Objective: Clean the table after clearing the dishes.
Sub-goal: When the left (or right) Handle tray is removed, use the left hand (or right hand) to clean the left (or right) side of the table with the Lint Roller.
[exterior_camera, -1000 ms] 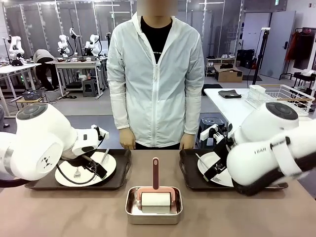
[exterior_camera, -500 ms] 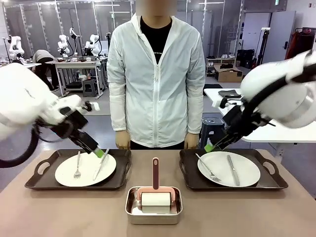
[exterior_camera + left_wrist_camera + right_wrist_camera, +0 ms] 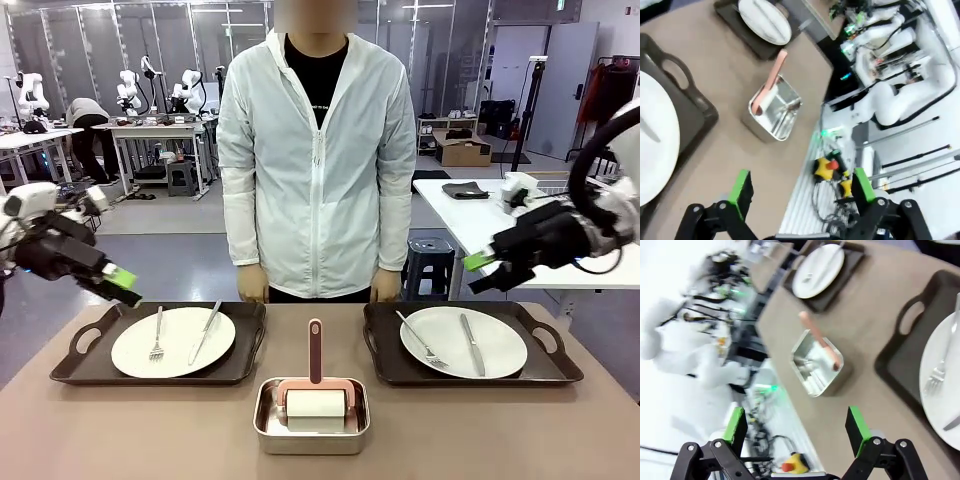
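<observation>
Two white plates, each with a fork and knife, lie on dark handled trays on the tan table (image 3: 150,430): the left plate (image 3: 173,341) on its tray (image 3: 80,365), the right plate (image 3: 463,341) on its tray (image 3: 548,368). My left gripper (image 3: 125,283) hovers open in the air past the left tray's outer end. My right gripper (image 3: 478,272) hangs open above the right tray's far edge. In the left wrist view the open gripper (image 3: 802,187) looks down on the table (image 3: 725,150) and a plate (image 3: 655,145). The right wrist view's open gripper (image 3: 796,425) looks down on a plate (image 3: 945,380).
A square steel tin (image 3: 311,425) holding a pink-handled white roller (image 3: 315,400) sits at the middle front; it also shows as the tin (image 3: 782,117) and the tin (image 3: 815,362). A person in a white jacket stands at the far edge, hands (image 3: 258,283) low by the trays.
Both arms have lifted off the plates and swung outward, the left one to the left and the right one to the right. Both grippers stay open and hold nothing.
</observation>
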Robot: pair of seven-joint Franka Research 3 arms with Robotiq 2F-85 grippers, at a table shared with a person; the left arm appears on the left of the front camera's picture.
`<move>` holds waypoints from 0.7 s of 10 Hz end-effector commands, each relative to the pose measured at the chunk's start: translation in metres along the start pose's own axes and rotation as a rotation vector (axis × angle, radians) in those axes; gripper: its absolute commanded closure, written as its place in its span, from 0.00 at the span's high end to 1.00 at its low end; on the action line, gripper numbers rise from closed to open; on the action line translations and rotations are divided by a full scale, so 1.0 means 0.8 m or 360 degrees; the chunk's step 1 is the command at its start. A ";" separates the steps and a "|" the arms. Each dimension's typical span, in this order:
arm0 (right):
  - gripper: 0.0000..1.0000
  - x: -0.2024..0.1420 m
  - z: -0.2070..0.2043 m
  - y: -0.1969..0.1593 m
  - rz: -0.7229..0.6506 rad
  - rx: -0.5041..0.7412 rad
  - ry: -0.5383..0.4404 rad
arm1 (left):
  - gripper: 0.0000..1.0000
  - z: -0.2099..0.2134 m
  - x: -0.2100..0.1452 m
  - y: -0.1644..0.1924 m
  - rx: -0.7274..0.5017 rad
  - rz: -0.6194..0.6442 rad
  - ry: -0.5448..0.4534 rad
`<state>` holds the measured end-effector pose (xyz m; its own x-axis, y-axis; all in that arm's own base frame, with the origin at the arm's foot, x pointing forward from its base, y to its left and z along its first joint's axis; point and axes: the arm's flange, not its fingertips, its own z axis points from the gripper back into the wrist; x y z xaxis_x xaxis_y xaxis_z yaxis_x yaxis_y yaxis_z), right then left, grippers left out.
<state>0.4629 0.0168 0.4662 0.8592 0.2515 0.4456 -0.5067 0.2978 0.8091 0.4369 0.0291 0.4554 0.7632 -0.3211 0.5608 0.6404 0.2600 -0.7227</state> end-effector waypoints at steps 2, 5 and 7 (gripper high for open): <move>1.00 -0.004 0.091 -0.059 -0.0149 0.0204 -0.0278 | 1.00 0.090 -0.021 0.060 -0.0271 0.0190 -0.0386; 1.00 -0.068 0.204 -0.111 -0.0291 0.0180 -0.0572 | 1.00 0.197 -0.102 0.095 -0.0229 0.0459 -0.0678; 1.00 -0.114 0.255 -0.131 -0.0409 0.0156 -0.0783 | 1.00 0.245 -0.151 0.092 -0.0146 0.0547 -0.0854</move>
<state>0.4536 -0.2201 0.4176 0.9097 -0.2245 0.3493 -0.2991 0.2291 0.9263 0.4108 0.2564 0.4042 0.8848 0.2060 0.4179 0.3812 0.1955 -0.9036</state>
